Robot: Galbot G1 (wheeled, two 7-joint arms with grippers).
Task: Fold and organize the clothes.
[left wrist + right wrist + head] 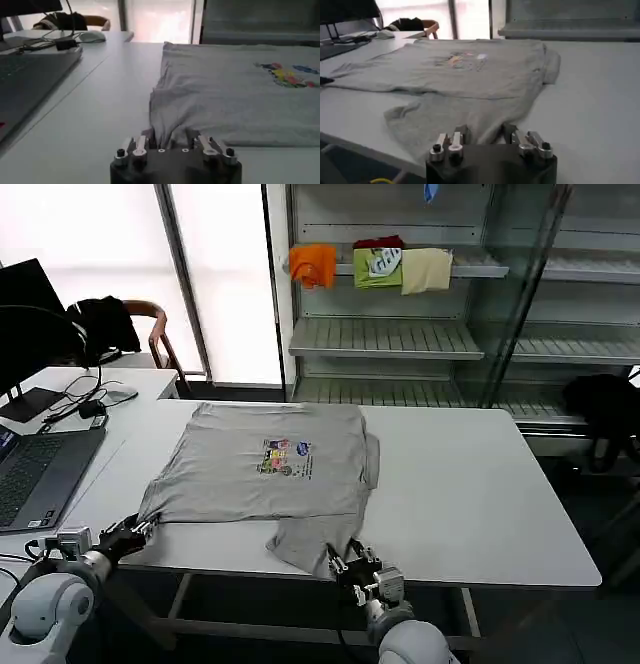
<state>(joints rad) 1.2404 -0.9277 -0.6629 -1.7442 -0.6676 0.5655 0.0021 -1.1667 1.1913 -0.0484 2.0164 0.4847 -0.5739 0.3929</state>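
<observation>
Bare table (470, 484) right of shirt (270, 464)

The shirt (272, 469) is spread on the table (470, 494), left of the table's middle, with one part reaching the near edge. The left gripper (133, 533) is placed at the shirt's near left corner and the right gripper (352, 564) at its near edge. A laptop (35, 469) is set left of the shirt, and shelves (385, 336) stand behind the table.

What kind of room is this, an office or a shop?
Probably a lab or office test room: a grey laptop beside the white rectangular table, metal display shelves behind, and a light grey cotton shirt spread for folding.
</observation>
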